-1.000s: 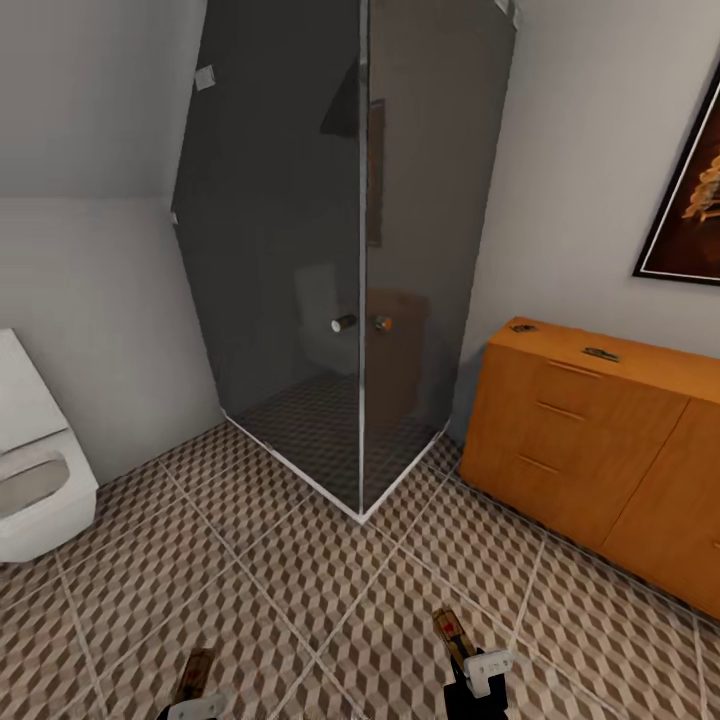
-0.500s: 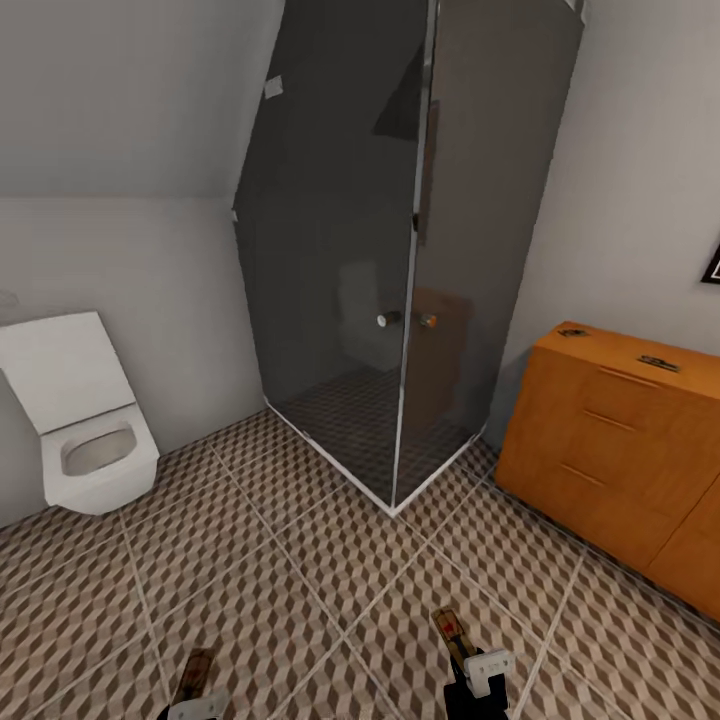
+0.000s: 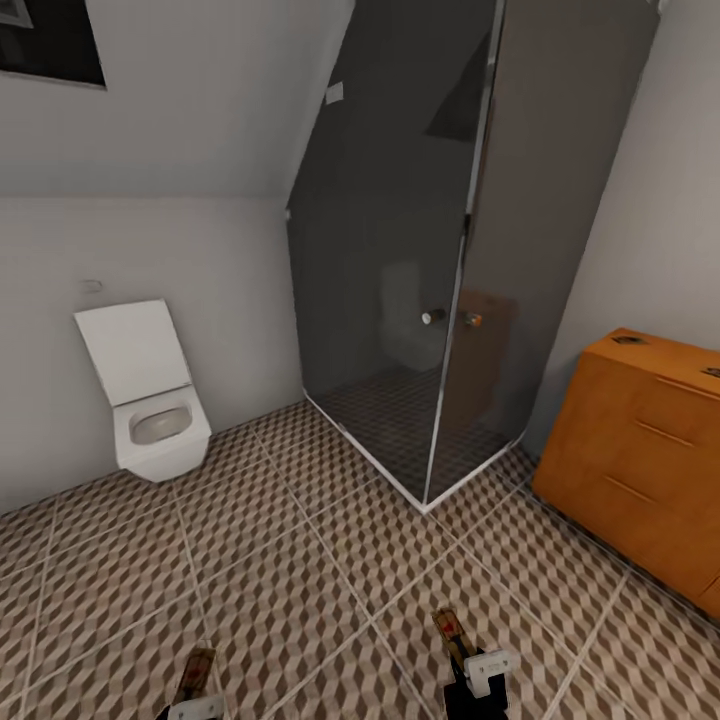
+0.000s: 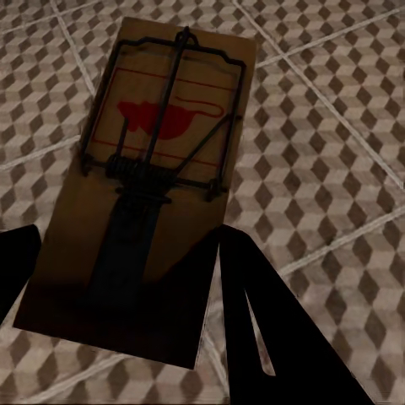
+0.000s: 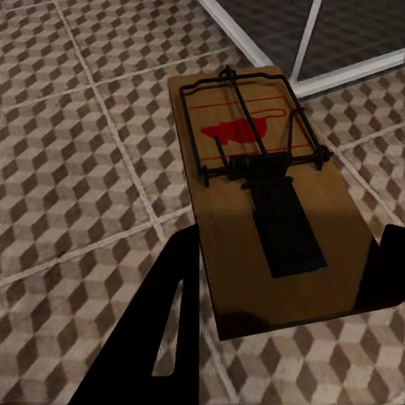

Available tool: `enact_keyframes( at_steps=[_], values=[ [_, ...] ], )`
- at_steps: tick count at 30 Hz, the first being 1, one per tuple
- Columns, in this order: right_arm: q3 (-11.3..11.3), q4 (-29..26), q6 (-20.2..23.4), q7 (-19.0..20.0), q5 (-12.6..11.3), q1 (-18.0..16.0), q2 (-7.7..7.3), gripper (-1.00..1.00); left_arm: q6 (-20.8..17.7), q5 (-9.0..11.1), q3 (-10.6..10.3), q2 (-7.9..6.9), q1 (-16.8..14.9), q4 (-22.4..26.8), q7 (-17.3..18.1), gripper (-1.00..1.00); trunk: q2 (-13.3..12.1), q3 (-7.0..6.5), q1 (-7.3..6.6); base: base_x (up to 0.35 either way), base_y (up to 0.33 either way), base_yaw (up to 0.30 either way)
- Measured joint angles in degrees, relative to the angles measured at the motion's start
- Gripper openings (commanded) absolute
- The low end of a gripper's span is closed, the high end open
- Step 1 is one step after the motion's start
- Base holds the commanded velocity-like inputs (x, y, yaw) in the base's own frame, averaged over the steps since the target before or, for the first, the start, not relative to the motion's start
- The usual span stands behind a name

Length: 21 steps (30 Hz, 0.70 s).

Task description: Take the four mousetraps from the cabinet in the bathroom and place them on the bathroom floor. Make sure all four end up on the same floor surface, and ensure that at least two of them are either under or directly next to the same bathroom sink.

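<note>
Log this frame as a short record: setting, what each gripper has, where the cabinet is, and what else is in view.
setting: bathroom floor, cube-pattern tiles
left gripper: shut on a mousetrap
right gripper: shut on a second mousetrap
cabinet: at right, drawers shut, two small items on top, too small to identify
other fixtures: glass shower ahead, toilet at left
sink: not located

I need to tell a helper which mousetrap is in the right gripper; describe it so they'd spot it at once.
Start at the dark glass shower cubicle in the corner, with the orange cabinet beside it. Come down over the cube-patterned floor to the right gripper. The mousetrap sticks out of it, a tan board with a red mark, nearer the cabinet than the other mousetrap, held by the left gripper.
</note>
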State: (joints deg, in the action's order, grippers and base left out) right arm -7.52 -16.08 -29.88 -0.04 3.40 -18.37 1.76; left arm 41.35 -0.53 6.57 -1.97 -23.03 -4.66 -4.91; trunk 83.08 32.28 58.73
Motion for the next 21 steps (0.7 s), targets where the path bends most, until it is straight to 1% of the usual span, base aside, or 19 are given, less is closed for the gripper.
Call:
enact_keyframes(
  at_steps=[21],
  values=[
    [0.00,0.00,0.00,0.00,0.00,0.00,0.00,-1.00,-0.02,0.00,0.00,0.03,0.00,0.00,-0.01,-1.00,0.00,0.00,0.00,-0.125,0.000,0.262]
  ],
)
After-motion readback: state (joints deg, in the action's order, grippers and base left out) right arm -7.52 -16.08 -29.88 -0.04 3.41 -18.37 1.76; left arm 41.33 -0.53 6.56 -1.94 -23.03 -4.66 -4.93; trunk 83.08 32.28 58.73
